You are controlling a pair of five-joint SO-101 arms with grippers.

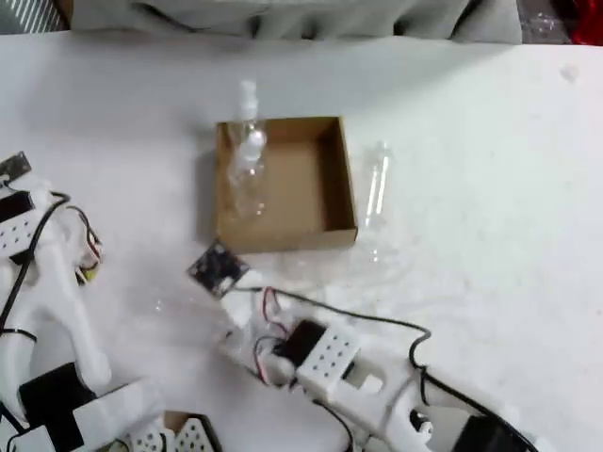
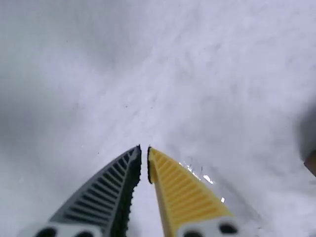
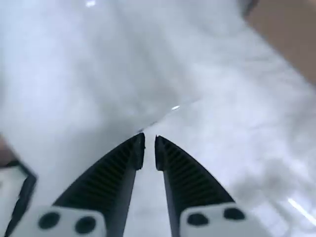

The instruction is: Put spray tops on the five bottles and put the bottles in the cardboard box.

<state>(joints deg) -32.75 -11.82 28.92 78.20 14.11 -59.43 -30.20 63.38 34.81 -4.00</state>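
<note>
The cardboard box (image 1: 283, 184) sits open at the middle of the table. Along its left wall a clear bottle with a spray top (image 1: 248, 155) stands inside. Just right of the box stands another clear bottle (image 1: 377, 184); whether it has a top I cannot tell. My right gripper (image 3: 149, 143) has black fingers shut over the white table, with a faint clear edge just beyond the tips. The right arm's wrist (image 1: 219, 268) lies just in front of the box's front left corner. My left gripper (image 2: 143, 150), grey and yellow, is shut with nothing in it, low over the table, with a clear plastic thing glinting by the yellow finger.
Faint clear glints (image 1: 184, 306) lie on the white table (image 1: 490, 188) in front of the box, near the right arm. The left arm (image 1: 57, 311) fills the lower left corner. A cloth-covered edge (image 1: 283, 19) runs along the back.
</note>
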